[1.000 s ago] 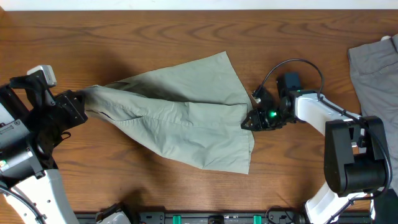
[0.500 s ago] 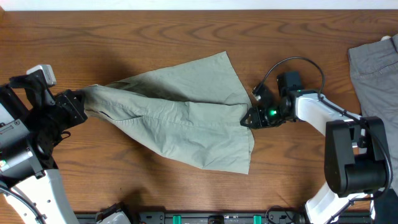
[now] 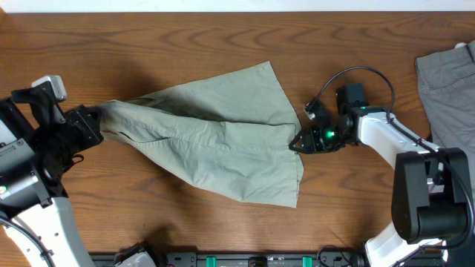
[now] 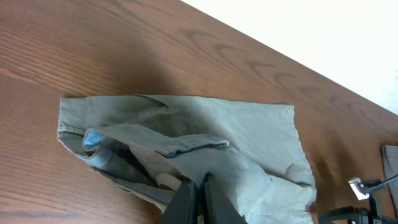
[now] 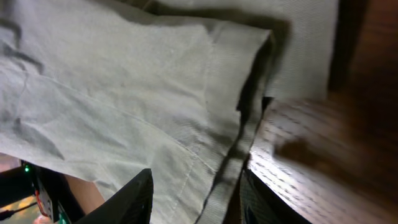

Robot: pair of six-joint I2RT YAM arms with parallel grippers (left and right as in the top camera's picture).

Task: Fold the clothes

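Note:
The pale khaki-green shorts [image 3: 223,141] lie stretched out sideways across the middle of the table. My left gripper [image 3: 95,122] is shut on their bunched left end. In the left wrist view the shut jaws [image 4: 200,186] pinch a fold of the shorts [image 4: 249,130], with a belt loop just ahead. My right gripper [image 3: 295,145] is at the right hem, low on the table. In the right wrist view it [image 5: 196,199] is open, and its two dark fingers [image 5: 134,199] stand wide apart on either side of the hem of the shorts [image 5: 112,81].
A grey garment [image 3: 445,89] lies at the right edge of the wooden table [image 3: 223,44], behind the right arm. A corner of it shows in the left wrist view [image 4: 390,162]. A black rail runs along the table's front edge [image 3: 245,259].
The right arm's wrist has shifted slightly to the right. Its fingertips stay at the hem. The shorts and the left gripper have not moved.

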